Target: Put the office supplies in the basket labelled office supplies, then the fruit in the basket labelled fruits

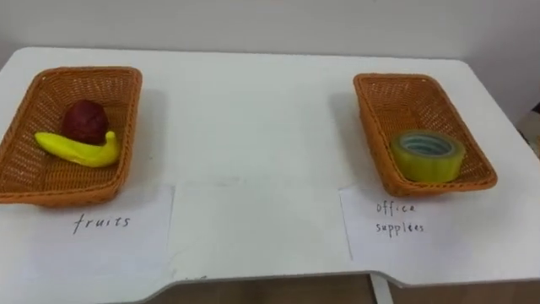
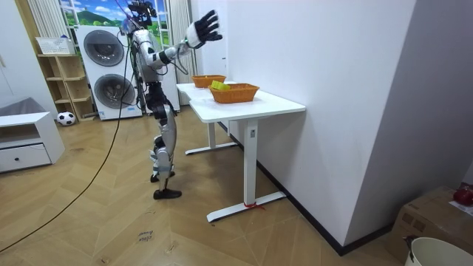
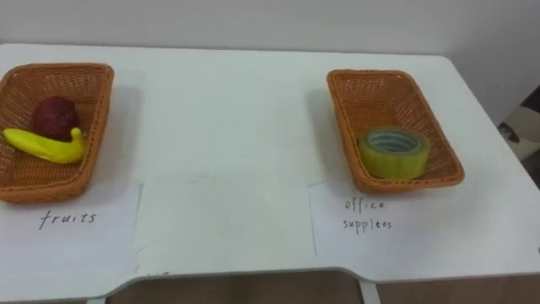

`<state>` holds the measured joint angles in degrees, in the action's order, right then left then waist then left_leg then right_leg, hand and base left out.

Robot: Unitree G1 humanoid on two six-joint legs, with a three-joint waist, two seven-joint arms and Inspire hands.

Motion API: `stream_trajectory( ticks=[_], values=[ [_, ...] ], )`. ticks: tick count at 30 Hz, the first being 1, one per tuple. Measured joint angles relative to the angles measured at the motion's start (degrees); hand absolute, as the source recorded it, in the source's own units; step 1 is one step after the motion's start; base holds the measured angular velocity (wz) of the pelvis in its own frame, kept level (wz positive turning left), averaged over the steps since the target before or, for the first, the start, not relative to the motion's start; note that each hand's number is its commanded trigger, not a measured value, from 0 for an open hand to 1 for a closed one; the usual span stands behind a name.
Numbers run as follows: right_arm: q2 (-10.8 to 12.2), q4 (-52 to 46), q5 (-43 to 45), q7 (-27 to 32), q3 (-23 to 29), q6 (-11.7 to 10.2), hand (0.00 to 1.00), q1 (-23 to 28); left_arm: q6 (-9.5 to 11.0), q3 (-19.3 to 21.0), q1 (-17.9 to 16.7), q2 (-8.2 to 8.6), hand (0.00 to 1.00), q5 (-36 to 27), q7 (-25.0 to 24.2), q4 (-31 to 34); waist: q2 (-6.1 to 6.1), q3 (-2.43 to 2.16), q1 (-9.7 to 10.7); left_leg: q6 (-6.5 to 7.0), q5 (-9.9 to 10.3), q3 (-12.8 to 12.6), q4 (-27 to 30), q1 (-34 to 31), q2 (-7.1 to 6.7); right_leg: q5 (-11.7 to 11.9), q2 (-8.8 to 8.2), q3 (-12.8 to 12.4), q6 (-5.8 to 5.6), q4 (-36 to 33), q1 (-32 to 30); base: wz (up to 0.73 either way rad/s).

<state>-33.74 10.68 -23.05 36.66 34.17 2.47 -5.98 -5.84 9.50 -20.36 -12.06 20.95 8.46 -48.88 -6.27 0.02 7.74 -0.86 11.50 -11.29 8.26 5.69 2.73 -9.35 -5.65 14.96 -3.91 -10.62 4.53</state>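
On the white table (image 1: 253,127) a wicker basket (image 1: 126,80) at the left holds a dark red fruit (image 1: 84,121) and a yellow banana (image 1: 76,149). A second wicker basket (image 1: 371,127) at the right holds a roll of yellow-green tape (image 1: 427,154). In the room view I stand at the table's long side, facing the baskets (image 2: 233,92). My right hand (image 2: 203,31) is raised high above the table with its fingers spread, holding nothing.
A handwritten paper label lies in front of each basket, one at the left (image 1: 101,224) and one at the right (image 1: 396,218), close to the table's front edge. A wall runs behind the table. Washing machines (image 2: 103,48) and a low white cabinet (image 2: 26,140) stand behind me.
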Motion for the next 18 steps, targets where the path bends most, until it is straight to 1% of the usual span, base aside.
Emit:
stream_trajectory(
  ticks=[1, 2, 3, 5, 7, 9, 10, 11, 12, 13, 14, 15, 17, 18],
  values=[
    [0.1, 0.2, -1.3, 1.2, 0.8, 0.0, 0.0, 1.7, -0.1, 0.4, 0.0, 0.02, 0.0, 0.0, 0.1, -0.1, -0.24, -0.08, 0.0, -0.02, 0.0, -0.6, -0.1, -0.1, 0.05, 0.0, 0.0, -0.1, 0.04, -0.1, -0.5, -0.21],
    [0.3, 0.6, -1.6, 2.3, 1.2, 0.0, 0.0, 2.9, -0.1, 0.5, 0.0, 0.01, 0.0, 0.0, 0.1, -0.1, -0.37, -0.04, 0.1, -0.03, 0.0, -1.0, -0.1, -0.1, 0.08, 0.1, 0.01, -0.2, 0.16, -0.1, -0.7, -0.21],
    [0.3, 0.8, -1.8, 2.6, 1.3, 0.0, 0.0, 3.4, -0.1, 0.5, 0.0, 0.01, 0.0, 0.0, 0.1, -0.1, -0.41, -0.03, 0.2, -0.03, 0.0, -1.1, -0.1, -0.1, 0.07, 0.1, 0.01, -0.3, 0.17, -0.1, -0.7, -0.1],
    [0.3, 3.2, -5.5, 3.9, 2.1, -0.5, 0.0, 4.1, -0.2, 0.5, 0.5, -0.03, 0.0, 0.0, 0.1, -0.1, -0.71, -0.13, 1.3, -0.02, 0.0, -1.1, -0.2, 0.0, 0.05, 0.1, 0.01, -0.5, 0.21, 0.0, -0.8, 0.0],
    [0.3, 5.5, -8.0, 4.9, 3.1, -0.9, 0.0, 4.6, -0.3, 0.5, 0.8, -0.02, 0.0, -0.1, 0.1, 0.3, -0.73, -0.15, 1.5, -0.03, 0.0, -1.2, -0.2, -0.1, 0.09, 0.2, 0.06, -0.6, 0.3, 0.0, -0.9, -0.02],
    [0.4, 7.2, -9.8, 6.5, 3.8, -1.1, 0.0, 5.6, -0.5, 0.5, 0.7, -0.02, 0.0, -0.1, 0.2, 1.3, -0.53, -0.34, 1.5, -0.04, 0.0, -1.6, -0.5, -0.1, 0.2, 0.3, 0.16, -0.7, 0.42, 0.0, -1.5, -0.11],
    [0.5, 7.8, -11.2, 7.4, 4.5, -1.2, 0.0, 5.8, -0.6, 0.5, 0.7, -0.01, 0.0, -0.2, 0.2, 1.3, -0.19, -0.3, 1.6, -0.05, 0.1, -2.1, -0.6, -0.1, 0.36, 0.4, 0.27, -0.7, 0.56, 0.0, -1.6, -0.17],
    [0.5, 8.8, -12.8, 8.2, 5.0, -1.7, 0.0, 6.8, -0.8, 0.5, 0.7, -0.02, 0.0, -0.5, 0.3, 1.4, -0.01, -0.37, 1.6, -0.22, 0.2, -2.3, -0.6, -0.1, 0.51, 0.4, 0.45, -0.8, 0.62, 0.0, -1.6, -0.14],
    [0.6, 9.3, -13.5, 8.5, 5.3, -1.7, 0.0, 7.6, -1.0, 0.5, 0.7, -0.01, 0.0, -0.6, 0.4, 1.6, -0.02, -0.38, 1.6, -0.25, 0.2, -2.3, -0.6, 0.0, 0.58, 0.4, 0.53, -0.8, 0.62, 0.0, -1.6, -0.06],
    [1.0, 9.9, -15.2, 9.1, 6.0, -1.7, 0.0, 8.7, -1.2, 0.5, 0.7, 0.07, 0.0, -0.7, 0.8, 1.7, 0.07, -0.4, 1.7, -0.27, 0.2, -2.4, -0.6, 0.0, 0.66, 0.4, 0.64, -0.8, 0.62, 0.0, -1.6, 0.0],
    [1.8, 10.2, -16.8, 9.7, 6.8, -1.7, 0.0, 9.2, -1.3, 0.5, 0.7, 0.17, 0.0, -1.0, 0.9, 1.7, 0.18, -0.31, 2.0, -0.28, 0.2, -2.5, -0.6, 0.0, 0.7, 0.4, 0.69, -0.9, 0.63, 0.0, -1.6, -0.03],
    [2.1, 10.6, -17.6, 9.9, 7.3, -1.7, 0.0, 9.4, -1.3, 0.5, 0.8, 0.24, 0.0, -1.2, 0.9, 1.7, 0.3, -0.29, 2.0, -0.28, 0.2, -2.5, -0.6, 0.0, 0.7, 0.4, 0.7, -1.0, 0.63, 0.0, -1.6, -0.07],
    [3.2, 13.4, -19.7, 10.3, 8.3, -2.0, 0.0, 10.0, -1.3, 0.8, 0.5, 0.36, 0.0, -1.0, 0.9, 2.0, 0.56, -0.28, 2.8, -0.31, 0.2, -2.9, -0.6, 0.1, 0.67, 0.4, 0.77, -2.2, 0.63, 0.1, -1.6, -0.06],
    [3.7, 13.9, -19.7, 10.4, 8.3, -2.0, 0.0, 10.3, -1.3, 1.2, 0.4, 0.42, 0.0, -0.8, 1.0, 2.2, 0.55, -0.26, 3.0, -0.32, 0.2, -2.9, -0.6, 0.1, 0.66, 0.4, 0.78, -2.2, 0.62, 0.1, -1.7, 0.0]
  ],
)
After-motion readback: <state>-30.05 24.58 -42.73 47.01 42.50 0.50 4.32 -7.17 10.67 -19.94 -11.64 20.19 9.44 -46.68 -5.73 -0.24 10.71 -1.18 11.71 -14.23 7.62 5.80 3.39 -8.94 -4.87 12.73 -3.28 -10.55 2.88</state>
